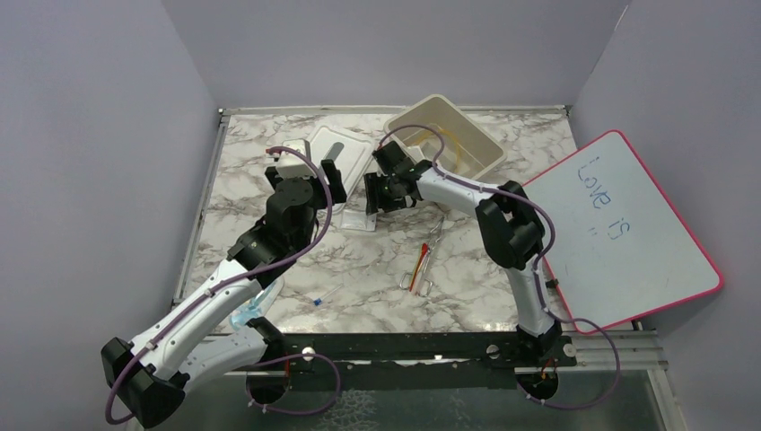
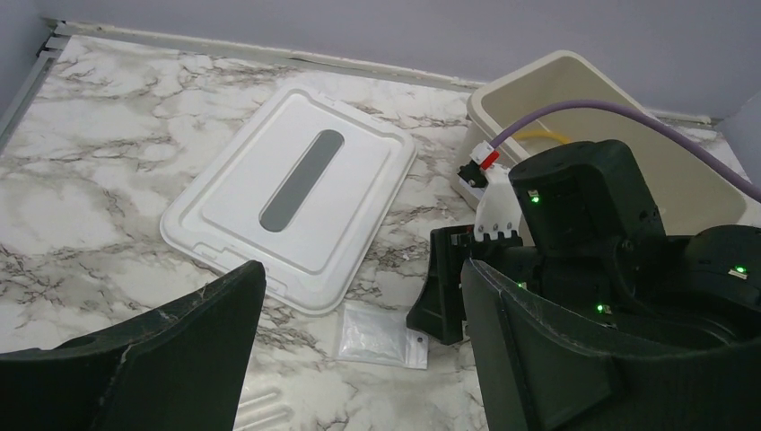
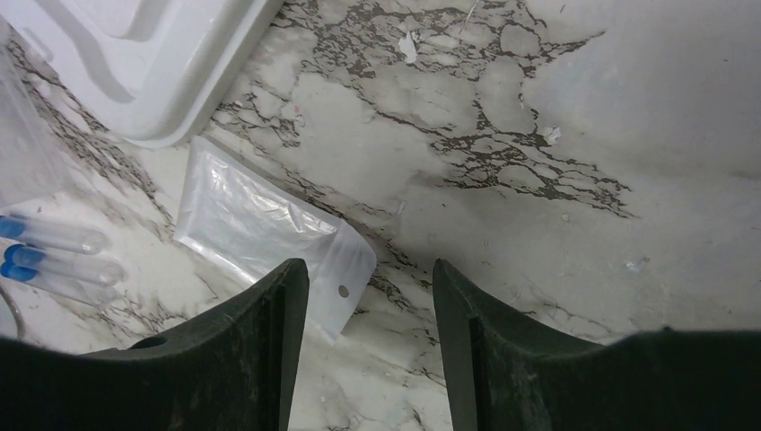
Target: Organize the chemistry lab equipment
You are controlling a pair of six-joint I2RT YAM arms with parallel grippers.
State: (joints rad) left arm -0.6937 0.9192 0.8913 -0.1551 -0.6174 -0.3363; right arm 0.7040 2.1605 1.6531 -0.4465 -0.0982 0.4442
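My right pincer is spread and empty, hanging low over the worktop, and the packet I judge to be next lies mostly to its left in the wrist view. The packet's punched end pokes past the tip of my left finger, into the gap between the jaws. Its long axis runs from upper left to lower right of that frame, slanting across my gap, so a small shift left and some wrist turn would likely be needed to straddle it. It sits flat beside the lid, with the blue-capped tubes further left. My left pincer is also spread and holding nothing, poised above the lid's near edge with the packet below it. My right is the closer one. From above, my right arm folds at the elbow and reaches in from the right. My left stretches up from the lower left. The bin, tubing inside, stands just behind.
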